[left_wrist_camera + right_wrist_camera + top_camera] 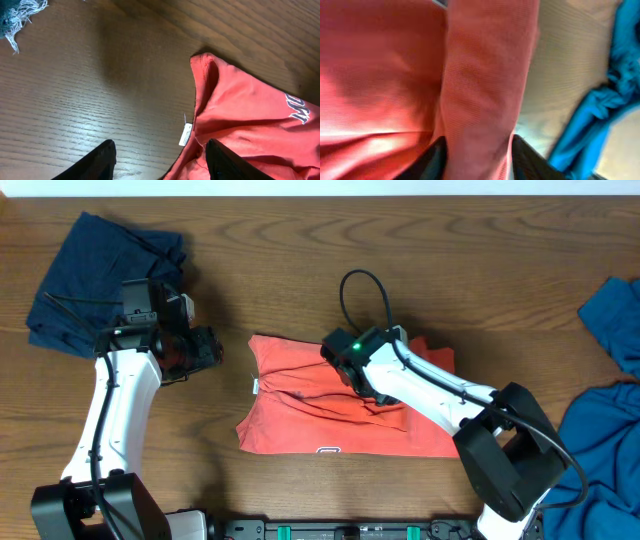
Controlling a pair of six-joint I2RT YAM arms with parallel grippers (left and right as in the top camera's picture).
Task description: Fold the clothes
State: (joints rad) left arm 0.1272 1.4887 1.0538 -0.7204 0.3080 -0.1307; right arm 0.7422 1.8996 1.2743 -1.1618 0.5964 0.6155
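The coral-red T-shirt (pixel 300 415) lies partly folded at the table's middle, its white neck label (pixel 255 387) at the left edge. My right gripper (pixel 365 380) is down on the shirt's upper middle. In the right wrist view its jaws (pixel 477 160) stand apart, with a raised band of the red cloth (pixel 485 75) running between the fingers. My left gripper (pixel 200 350) hovers left of the shirt. It is open (pixel 162 165) over bare wood beside the label (pixel 185 134) and the collar edge (pixel 205 75). White lettering (pixel 300 110) shows at the right.
A dark navy garment (pixel 100 280) lies bunched at the back left, behind my left arm. Blue garments (pixel 600 440) are heaped at the right edge, and they show as blue cloth (pixel 600 115) in the right wrist view. A frayed teal edge (pixel 20 12) shows top left.
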